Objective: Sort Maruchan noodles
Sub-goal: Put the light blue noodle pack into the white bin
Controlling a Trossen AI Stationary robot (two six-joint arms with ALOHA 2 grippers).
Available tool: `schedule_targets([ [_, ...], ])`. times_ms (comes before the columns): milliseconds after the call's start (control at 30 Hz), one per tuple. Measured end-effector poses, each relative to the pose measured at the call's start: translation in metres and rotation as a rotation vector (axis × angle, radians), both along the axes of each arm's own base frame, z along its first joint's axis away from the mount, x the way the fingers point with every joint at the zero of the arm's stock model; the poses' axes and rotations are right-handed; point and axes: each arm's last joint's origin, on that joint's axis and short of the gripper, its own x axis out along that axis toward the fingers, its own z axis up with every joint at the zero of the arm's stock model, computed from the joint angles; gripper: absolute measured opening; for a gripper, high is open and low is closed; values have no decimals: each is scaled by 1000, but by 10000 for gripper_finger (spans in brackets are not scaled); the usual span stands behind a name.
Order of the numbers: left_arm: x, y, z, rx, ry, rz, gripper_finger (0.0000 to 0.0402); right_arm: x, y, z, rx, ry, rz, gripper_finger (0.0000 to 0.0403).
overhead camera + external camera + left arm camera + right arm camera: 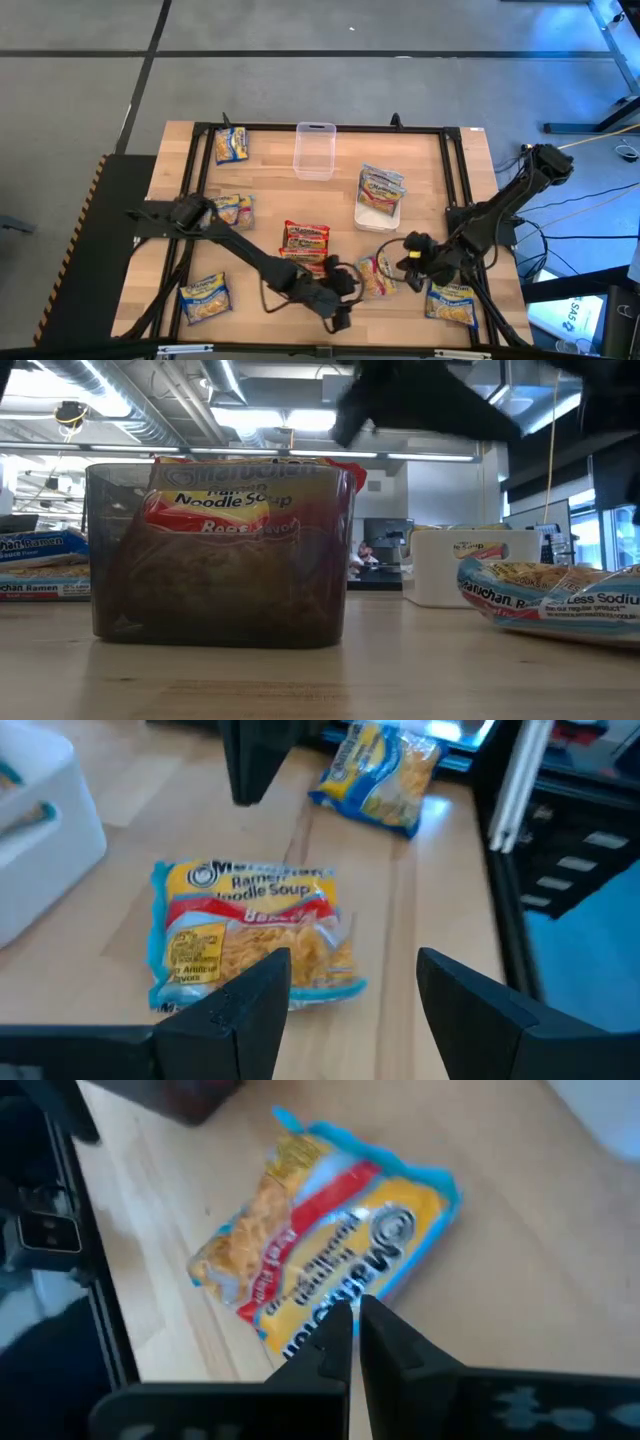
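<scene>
Near the table's front edge, open left tool (352,982) and closed right tool (355,1330) flanking one packet (377,275).

Ramen packets (376,275) are scattered flat across the worktop; red ones (306,237) are stacked near the middle.

High camera overhead, straight down, whole counter (320,200) plus both arms. Low camera at counter height, level, very near dark bin (215,555) (fills much of its view's left half), room behind. Left wrist camera peers past own claw (350,985) at red-banded packet (250,935), close. Right wrist camera, closer still, same packet (330,1270) from opposite side; overhead sees it too (376,276).
</scene>
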Motion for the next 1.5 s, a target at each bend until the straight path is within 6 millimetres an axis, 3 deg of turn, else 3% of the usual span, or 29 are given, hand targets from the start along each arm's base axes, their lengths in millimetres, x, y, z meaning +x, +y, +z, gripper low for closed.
schedule_targets([
  [167,23,10,-16,-25,44,-14,211,-5,-2,-12,106,49,-42,1],
  [267,29,17,-27,-42,68,1,211,-8,-4,-18,117,91,-32,23],
  [433,37,25,-43,-46,88,12,211,-10,-5,-31,119,109,-57,123],
  [600,37,26,-47,-47,101,9,211,-3,0,-41,115,47,-39,236],
  [733,35,27,-49,-31,134,13,211,1,3,-52,96,32,-28,284],
  [1000,37,29,-65,-31,176,13,211,7,7,-68,92,-40,-60,289],
  [1500,35,32,-69,-38,215,12,211,22,18,-69,101,-237,-26,282],
])
